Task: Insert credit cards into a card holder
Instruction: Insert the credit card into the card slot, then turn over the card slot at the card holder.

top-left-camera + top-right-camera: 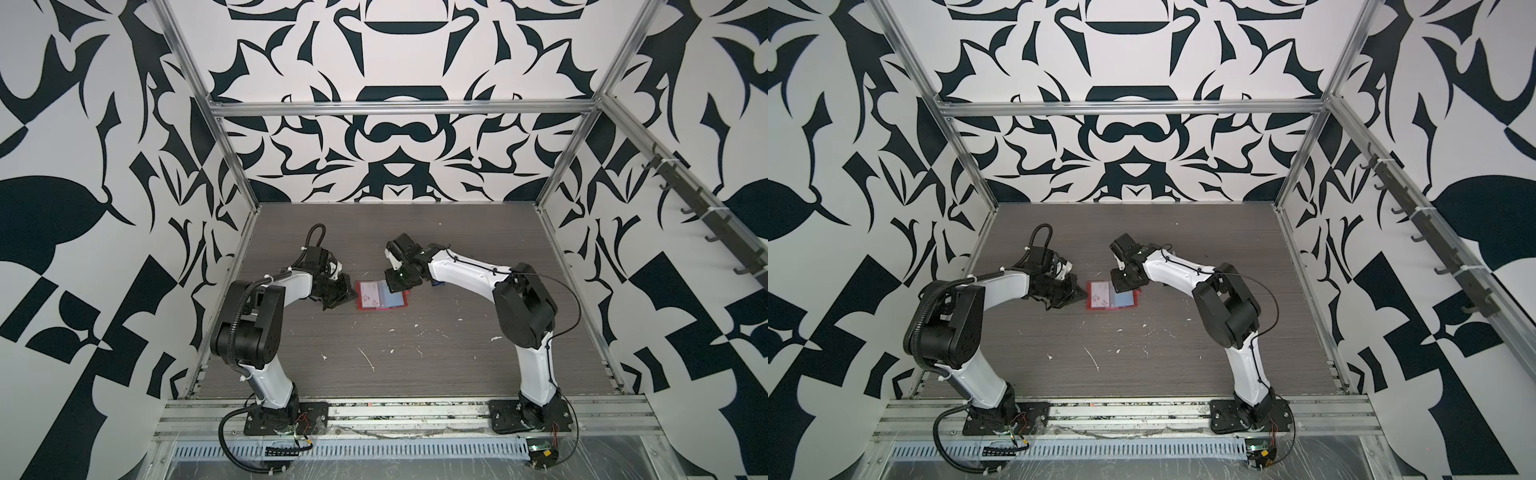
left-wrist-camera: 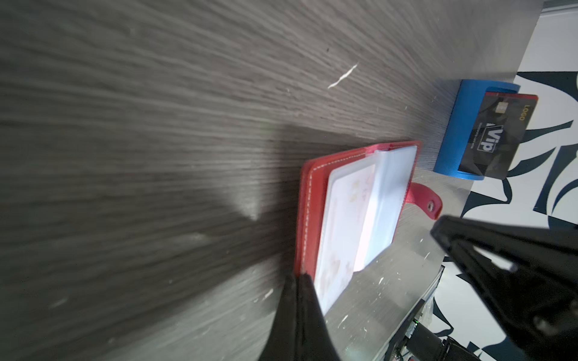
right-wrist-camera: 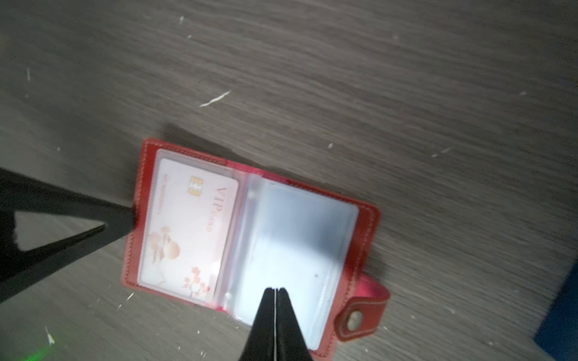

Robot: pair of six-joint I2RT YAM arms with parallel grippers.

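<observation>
The card holder (image 3: 366,218) is a red book-style wallet lying open on the table, seen in both top views (image 1: 380,306) (image 1: 1096,308). Its left clear sleeve holds a pale pink credit card (image 3: 190,228) printed "VIP". The right sleeves (image 3: 297,243) look empty. My left gripper (image 2: 298,276) is shut, its tips at the outer edge of the left cover (image 2: 305,218). My right gripper (image 3: 274,289) is shut and hovers over the right sleeves. A dark credit card (image 2: 497,134) with a red edge behind it stands in a blue stand.
The blue plastic stand (image 2: 459,125) sits just right of the wallet, beyond its snap tab (image 2: 428,200), and is mostly hidden under the right arm in a top view (image 1: 435,284). White flecks dot the grey wood-grain table (image 1: 415,353). Patterned walls enclose the table.
</observation>
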